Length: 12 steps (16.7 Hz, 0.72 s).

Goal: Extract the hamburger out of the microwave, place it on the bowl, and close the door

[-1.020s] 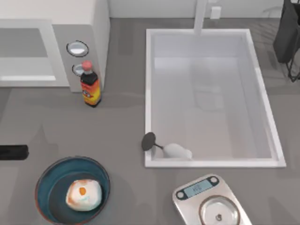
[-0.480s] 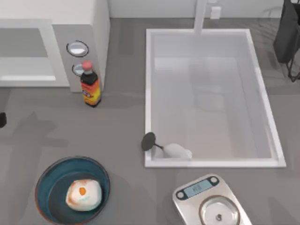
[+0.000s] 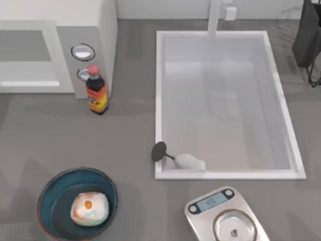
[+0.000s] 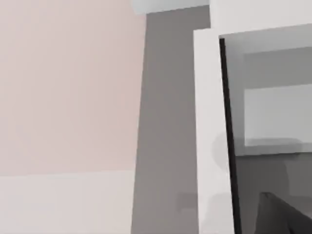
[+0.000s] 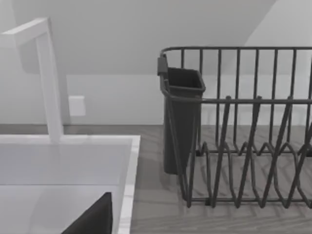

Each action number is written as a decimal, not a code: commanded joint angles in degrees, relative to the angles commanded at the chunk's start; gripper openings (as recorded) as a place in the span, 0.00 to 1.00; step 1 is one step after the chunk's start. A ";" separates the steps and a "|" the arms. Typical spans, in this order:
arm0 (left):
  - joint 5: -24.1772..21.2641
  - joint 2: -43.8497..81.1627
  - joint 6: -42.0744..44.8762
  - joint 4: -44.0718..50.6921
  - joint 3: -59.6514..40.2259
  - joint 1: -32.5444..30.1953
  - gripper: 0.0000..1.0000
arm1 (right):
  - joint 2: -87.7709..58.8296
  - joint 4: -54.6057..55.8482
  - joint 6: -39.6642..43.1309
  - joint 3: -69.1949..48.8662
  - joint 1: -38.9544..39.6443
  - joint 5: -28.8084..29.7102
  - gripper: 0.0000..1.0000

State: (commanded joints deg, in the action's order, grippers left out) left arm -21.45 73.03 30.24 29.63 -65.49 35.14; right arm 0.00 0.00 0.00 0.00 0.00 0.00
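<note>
The hamburger (image 3: pixel 89 208) lies inside the blue bowl (image 3: pixel 50 193) at the table's front left, with no gripper near it. The white microwave (image 3: pixel 98 35) stands at the back left, its grey panel with two dials facing forward, and its cavity (image 4: pixel 273 97) looks open. In the left wrist view a tall white panel with a dark strip along its edge, seemingly the door (image 4: pixel 210 136), stands beside that cavity. I cannot tell how far it is swung. A dark part of my left gripper (image 4: pixel 280 219) pokes in close to it. My right gripper (image 5: pixel 95 219) is out of the top view, its camera facing the sink's back right.
A soy-sauce bottle (image 3: pixel 96 91) stands right in front of the microwave's dial panel. The white sink (image 3: pixel 158 100) takes up the middle and holds a brush (image 3: pixel 188 160). A silver scale (image 3: pixel 225 216) sits at the front right, and a dark dish rack (image 5: pixel 243 136) at the back right.
The left arm's dark tip slid up along the top view's left edge, then left that view. Hamburger, bowl and bottle have not moved.
</note>
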 joint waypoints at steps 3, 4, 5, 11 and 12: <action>-8.04 14.01 9.19 6.30 -9.82 12.03 0.00 | 0.00 0.00 0.00 0.00 0.00 0.00 1.00; -10.14 17.76 12.09 8.09 -11.90 15.19 0.00 | 0.00 0.00 0.00 0.00 0.00 0.00 1.00; -11.97 20.92 14.78 9.70 -13.39 17.95 0.00 | 0.00 0.00 0.00 0.00 0.00 0.00 1.00; -17.12 28.05 22.84 14.30 -14.65 25.14 0.00 | 0.00 0.00 0.00 0.00 0.00 0.00 1.00; -17.12 28.05 22.84 14.30 -14.65 25.14 0.00 | 0.00 0.00 0.00 0.00 0.00 0.00 1.00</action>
State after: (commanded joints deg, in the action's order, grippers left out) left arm -38.57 101.08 53.08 43.93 -80.15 60.28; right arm 0.00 0.00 0.00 0.00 0.00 0.00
